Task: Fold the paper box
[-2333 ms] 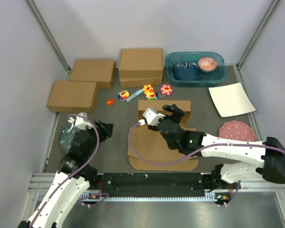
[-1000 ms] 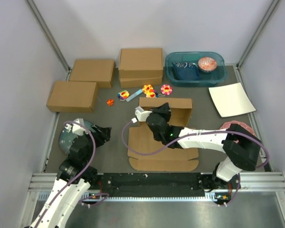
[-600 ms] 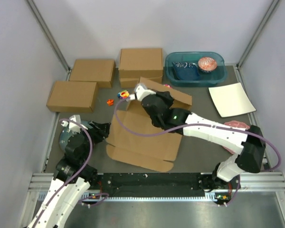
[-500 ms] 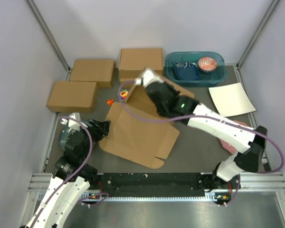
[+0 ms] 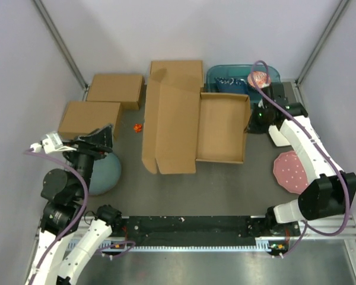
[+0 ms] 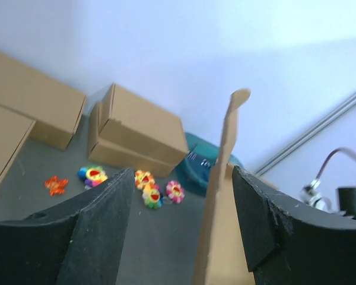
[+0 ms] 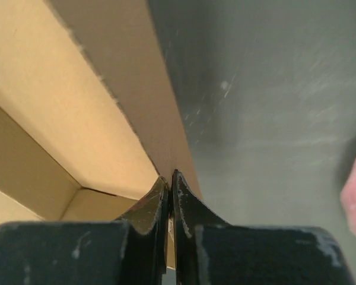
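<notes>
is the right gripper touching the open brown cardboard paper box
Touching. The right wrist view shows the right gripper shut on the side wall of the brown cardboard paper box.

White arms (image 5: 305,145), black joints (image 5: 64,185), purple cables (image 5: 266,76)

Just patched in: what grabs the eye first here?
The paper box is spread open in the middle, its tray facing up and a wide lid panel to its left. The right gripper is pinched shut on the tray's right wall. The left gripper hangs open at the left, apart from the box.
</notes>
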Controlling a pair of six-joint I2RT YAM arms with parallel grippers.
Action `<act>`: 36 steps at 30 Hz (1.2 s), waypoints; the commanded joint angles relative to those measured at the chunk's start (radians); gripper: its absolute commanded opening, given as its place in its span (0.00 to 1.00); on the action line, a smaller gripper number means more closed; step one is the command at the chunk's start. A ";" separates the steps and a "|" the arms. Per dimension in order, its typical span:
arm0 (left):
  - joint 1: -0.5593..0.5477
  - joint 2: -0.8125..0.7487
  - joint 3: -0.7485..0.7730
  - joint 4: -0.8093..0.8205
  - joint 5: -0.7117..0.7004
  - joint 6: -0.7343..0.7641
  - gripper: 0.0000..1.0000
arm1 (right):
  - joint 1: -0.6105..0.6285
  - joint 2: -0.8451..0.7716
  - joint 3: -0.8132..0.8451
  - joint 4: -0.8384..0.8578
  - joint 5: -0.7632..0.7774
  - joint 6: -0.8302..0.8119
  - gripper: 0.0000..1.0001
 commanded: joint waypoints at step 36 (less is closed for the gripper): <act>-0.074 0.013 -0.476 0.281 0.869 -0.106 0.61 | 0.317 -0.544 -0.962 0.485 0.242 1.401 0.00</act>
